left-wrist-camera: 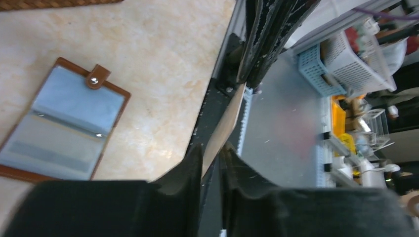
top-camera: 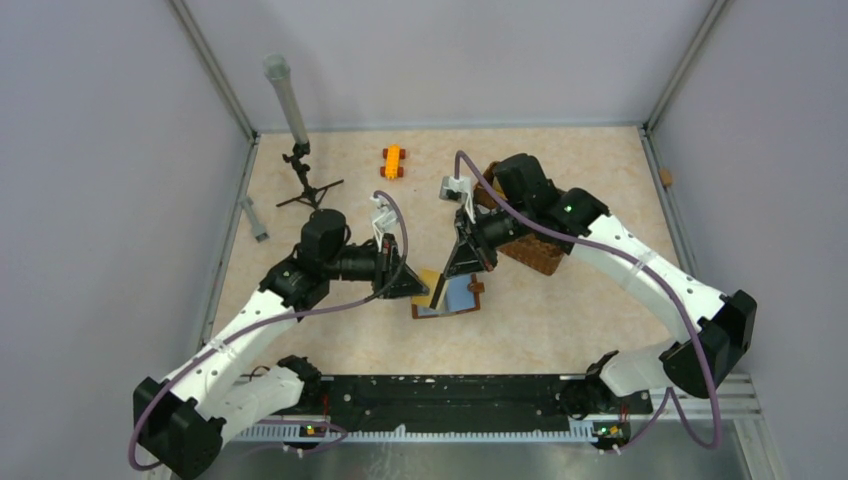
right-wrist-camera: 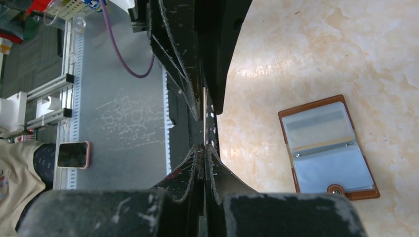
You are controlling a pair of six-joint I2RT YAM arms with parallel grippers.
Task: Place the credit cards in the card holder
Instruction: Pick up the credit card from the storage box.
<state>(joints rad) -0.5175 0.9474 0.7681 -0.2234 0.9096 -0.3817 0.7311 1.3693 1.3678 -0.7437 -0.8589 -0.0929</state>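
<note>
Card holder (top-camera: 458,297) lies open flat on the tabletop, about centre and a bit toward the near edge, snap tab pointing to the right edge. Its blue pockets face up. I see a pale strip in one pocket from the right wrist view, but can't tell if that's a card. One gold card (left-wrist-camera: 226,123) is up in the air just above the holder's left side, on edge, and only the right arm has it. My right fingers (right-wrist-camera: 185,175) are fully closed on one end. My left fingers (left-wrist-camera: 183,173) are narrowed down onto the other end, still slightly open and not yet gripping the card. Brown woven basket (top-camera: 535,255) sits toward the right edge, partly under the right arm, contents not readable.
</note>
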